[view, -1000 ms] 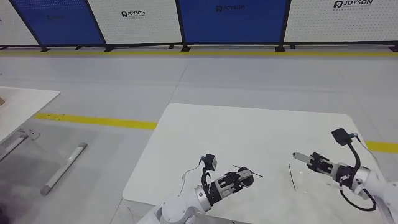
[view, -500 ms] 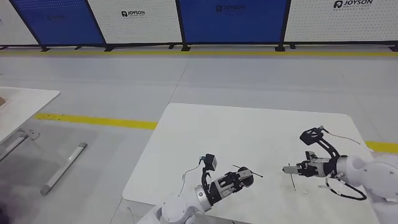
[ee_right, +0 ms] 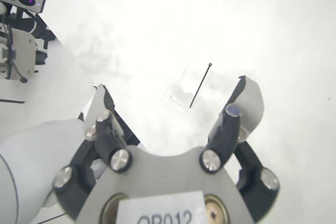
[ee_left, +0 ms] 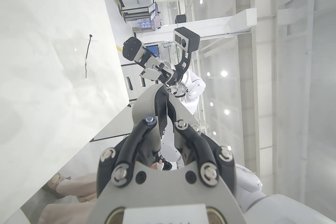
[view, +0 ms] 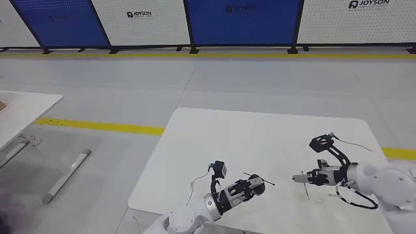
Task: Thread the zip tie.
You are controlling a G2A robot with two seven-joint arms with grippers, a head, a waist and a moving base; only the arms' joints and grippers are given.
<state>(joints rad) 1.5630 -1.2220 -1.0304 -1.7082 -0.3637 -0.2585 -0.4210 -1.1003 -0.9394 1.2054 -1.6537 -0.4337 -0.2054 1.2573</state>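
Observation:
A thin black zip tie (view: 305,186) lies flat on the white table (view: 260,136), also seen as the loose tie (ee_right: 200,84) and the same tie (ee_left: 88,55). My right gripper (view: 298,178) hovers just beside and above it, open, with the tie ahead of the gap between its fingers (ee_right: 246,89). The right gripper (ee_right: 173,92) holds nothing. Near the table's front edge my left gripper (view: 256,184) is shut on a second black zip tie (view: 266,182) that sticks out on both sides. In the left wrist view the left gripper (ee_left: 164,104) has its pads pressed together.
A clear plastic sheet (ee_right: 178,88) lies on the table beside the loose tie. The table's front edge (view: 149,208) runs close to the left arm. Blue and white pegboard panels (view: 240,10) stand far behind, across the floor.
My right arm has swung left and down toward the loose zip tie, its wrist turning over. The left arm and its held tie have stayed put.

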